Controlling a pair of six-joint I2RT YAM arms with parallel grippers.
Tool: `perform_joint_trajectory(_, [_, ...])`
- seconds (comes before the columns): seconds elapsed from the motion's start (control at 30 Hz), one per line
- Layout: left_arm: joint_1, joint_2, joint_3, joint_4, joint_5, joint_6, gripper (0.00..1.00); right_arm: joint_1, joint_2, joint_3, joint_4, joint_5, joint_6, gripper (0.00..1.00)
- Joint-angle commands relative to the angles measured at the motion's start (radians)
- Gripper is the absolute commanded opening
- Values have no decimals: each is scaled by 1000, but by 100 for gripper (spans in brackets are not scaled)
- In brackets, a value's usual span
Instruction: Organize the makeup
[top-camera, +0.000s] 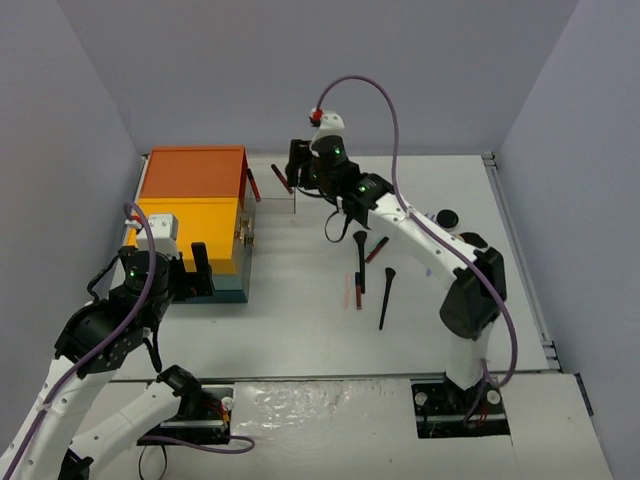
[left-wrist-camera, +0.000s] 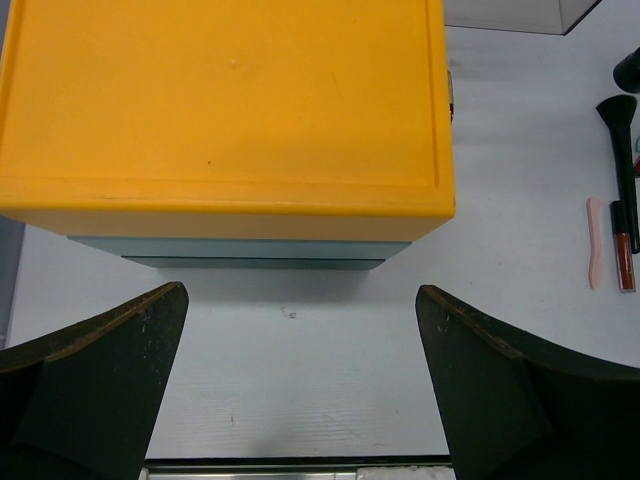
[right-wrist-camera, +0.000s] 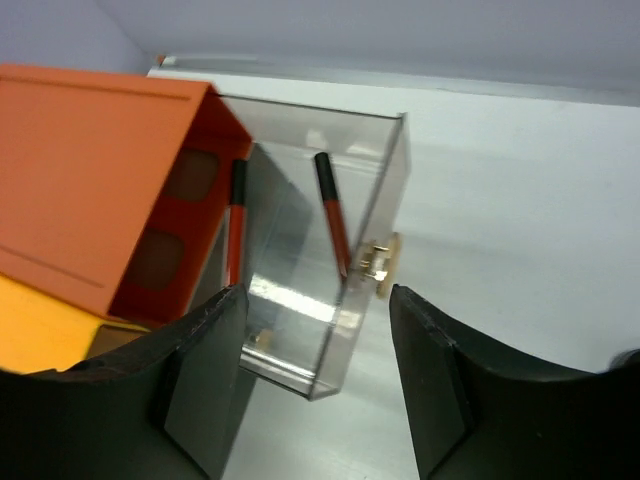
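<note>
**Tabletop** (top-camera: 300, 330): white, fills the middle of the top view.

**Box** (top-camera: 195, 215): orange-topped, teal-based, upper left of the top view. Not one of the makeup items.

**Clear compartment** (right-wrist-camera: 330, 250): just beside the box's right side. Holds one red stick (right-wrist-camera: 332, 215) with a black cap, leaning inside. A second red-and-black streak to its left is another stick.

**Right claw** (right-wrist-camera: 317, 300): spread and empty, hovering over the compartment, at top centre of the top view.

**Left claw** (left-wrist-camera: 300, 290): spread wide and empty, facing the box front at lower left of the top view.

**Left to sort, loose on the tabletop right of centre:**
- two black brushes (top-camera: 360, 260) and (top-camera: 386, 295)
- a round black jar (top-camera: 446, 217) further right
- a red stick (top-camera: 376, 250) between the brushes
- a pink stick (left-wrist-camera: 596, 255) touching or just beside another red one (left-wrist-camera: 625, 255)

**Judgement:** early stage, with one item stored for certain and most of the set not yet put away.
</note>
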Motion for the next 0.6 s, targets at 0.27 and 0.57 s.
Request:
perform_joint_trajectory(0.27, [5,95,14,139,31,-4,97,-200,-355,-681,-41,293,326,54])
perform_joint_trajectory(0.57, [6,109,10,146,48,-8,97,-225,-189,-749,9,236,402,45])
